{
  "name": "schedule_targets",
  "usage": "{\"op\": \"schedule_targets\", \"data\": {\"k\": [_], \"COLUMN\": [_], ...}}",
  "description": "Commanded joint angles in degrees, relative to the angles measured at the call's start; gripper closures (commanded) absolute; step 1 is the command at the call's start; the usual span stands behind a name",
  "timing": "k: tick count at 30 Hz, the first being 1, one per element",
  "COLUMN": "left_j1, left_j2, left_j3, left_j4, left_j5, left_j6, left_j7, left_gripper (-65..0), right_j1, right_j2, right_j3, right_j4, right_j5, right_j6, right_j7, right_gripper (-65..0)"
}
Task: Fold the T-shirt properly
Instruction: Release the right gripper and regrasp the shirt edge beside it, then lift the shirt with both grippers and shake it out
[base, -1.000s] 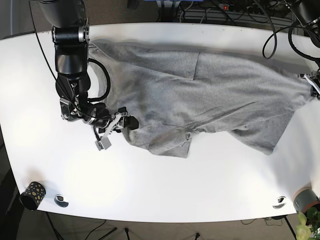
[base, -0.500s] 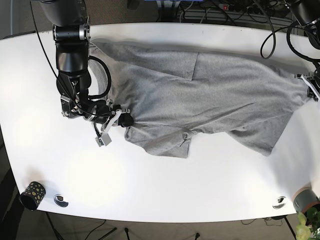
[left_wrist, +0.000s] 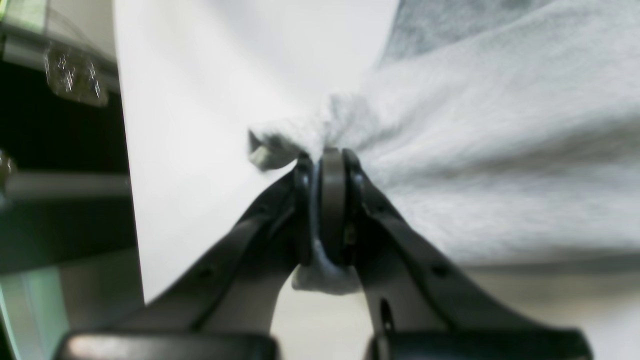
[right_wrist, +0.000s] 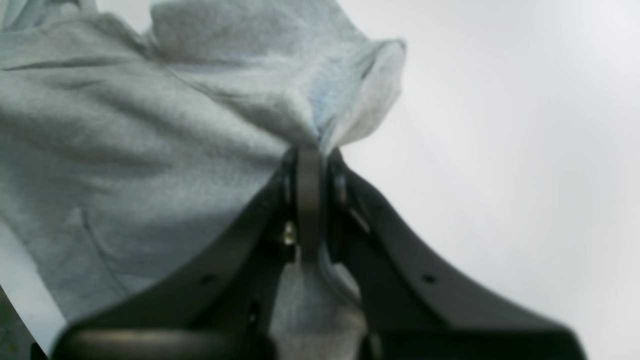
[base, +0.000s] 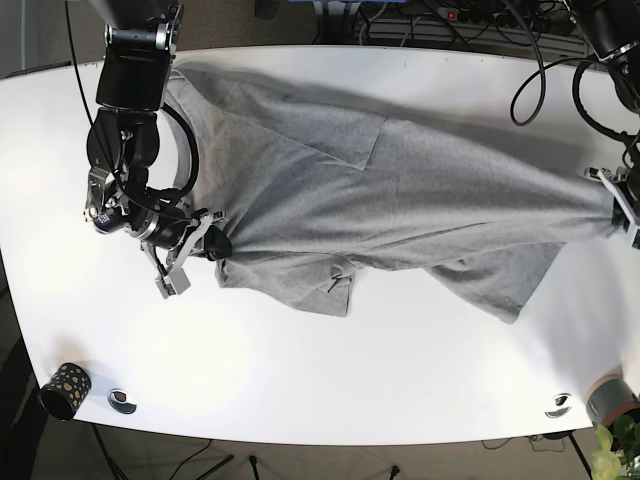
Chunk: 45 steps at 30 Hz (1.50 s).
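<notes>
A grey T-shirt lies stretched across the white table, pulled taut between my two arms. My right gripper, on the left of the base view, is shut on the shirt's left edge; the right wrist view shows cloth pinched between its jaws. My left gripper, at the table's right edge, is shut on the shirt's right end; the left wrist view shows cloth bunched at its closed tips. A folded flap hangs along the front edge.
A dark speckled cup and a small round metal fitting sit at the front left corner. Another round fitting sits at the front right, beside a grey pot with a plant. Cables run behind the table.
My right gripper has pulled the shirt's left edge further left and slightly up. The left gripper has held the right end near the table edge. The shirt is stretched longer and flatter.
</notes>
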<state>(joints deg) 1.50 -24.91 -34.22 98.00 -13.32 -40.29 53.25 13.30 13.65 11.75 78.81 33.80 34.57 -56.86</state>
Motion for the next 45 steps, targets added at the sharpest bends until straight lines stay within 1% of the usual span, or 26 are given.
{"op": "schedule_targets", "data": {"k": [1, 3, 4, 6, 10, 12, 15, 19, 22, 25, 28, 30, 32, 36, 39, 42, 45], "left_j1": [-3.3, -5.8, -7.2, -12.0, -19.8, -25.4, -32.4, -42.6, -50.0, -57.2, -64.6, -69.0, -71.1, -71.7, -70.5, -65.7, -59.4], "left_j2": [-1.2, -0.5, -0.2, 0.6, 0.7, 0.6, 0.8, 0.6, 0.2, -1.4, -2.1, -3.4, -4.2, -4.4, -4.5, -4.5, -4.5], "left_j3": [2.3, 4.7, 5.5, 7.3, 11.7, 13.6, 15.4, 16.2, 16.2, 16.7, 19.4, 22.1, 23.8, 24.5, 24.5, 23.6, 20.8], "left_j4": [2.2, 2.2, 2.2, 1.8, -2.2, -5.3, -9.8, -16.2, -20.1, -23.2, -26.7, -28.8, -29.8, -30.0, -28.5, -24.9, -20.7], "left_j5": [-1.0, -1.1, -1.1, -1.0, -0.8, 1.6, 4.8, 6.5, 6.9, 6.9, 6.9, 6.6, 6.5, 6.4, 6.3, 6.2, 6.3], "left_j6": [0.3, 0.3, 0.7, 2.2, 3.5, 3.9, 3.7, 3.2, 2.9, 2.9, 2.9, 2.9, 2.9, 2.9, 2.8, 2.8, 2.8], "left_j7": [-1.9, -1.9, -1.9, -1.9, -1.9, -1.9, -2.0, -2.1, -2.1, -2.1, -2.6, -4.7, -6.4, -7.7, -6.7, -6.5, -5.6], "left_gripper": [0.0, 0.0, 0.0, 0.0, 0.0, 0.0, 0.0, -0.1, -0.3, -0.3, -0.3, -0.3, -0.3, -0.3, -0.3, -0.3, -0.3], "right_j1": [3.4, 6.1, 7.2, 10.2, 17.2, 22.1, 27.6, 35.4, 41.1, 46.9, 51.6, 55.1, 58.2, 60.6, 59.7, 55.5, 49.4], "right_j2": [2.3, 3.4, 3.6, 5.0, 7.2, 9.0, 10.3, 12.2, 12.7, 13.0, 13.0, 13.0, 13.0, 13.7, 14.2, 15.7, 16.7], "right_j3": [0.0, -1.0, -1.3, -2.4, -4.7, -6.1, -7.2, -9.2, -11.1, -11.9, -12.0, -12.3, -14.3, -15.6, -15.4, -12.4, -9.7], "right_j4": [1.9, 1.7, 1.7, 1.2, -1.4, -3.9, -7.2, -8.5, -8.5, -8.5, -8.5, -8.5, -8.5, -8.2, -8.1, -8.1, -8.1], "right_j5": [1.4, 1.3, 1.1, 1.1, 1.3, 1.4, 1.4, 1.2, 1.5, 1.5, 1.5, 1.5, 1.5, 1.5, 1.8, 5.2, 9.2], "right_j6": [0.38, 0.38, 0.38, 0.38, 0.38, 0.47, 0.47, 0.47, 0.47, 0.47, 0.55, 0.55, 1.08, 3.81, 4.25, 4.25, 4.16], "right_j7": [0.8, 0.8, 0.8, 0.8, 0.8, 0.8, 0.8, 0.4, -0.9, -3.3, -4.4, -4.6, -5.3, -5.7, -6.7, -7.5, -7.5], "right_gripper": [0.0, 0.0, 0.0, 0.0, 0.0, 0.0, 0.0, 0.0, 0.0, 0.0, 0.0, 0.0, 0.0, 0.0, 0.0, 0.0, 0.0]}}
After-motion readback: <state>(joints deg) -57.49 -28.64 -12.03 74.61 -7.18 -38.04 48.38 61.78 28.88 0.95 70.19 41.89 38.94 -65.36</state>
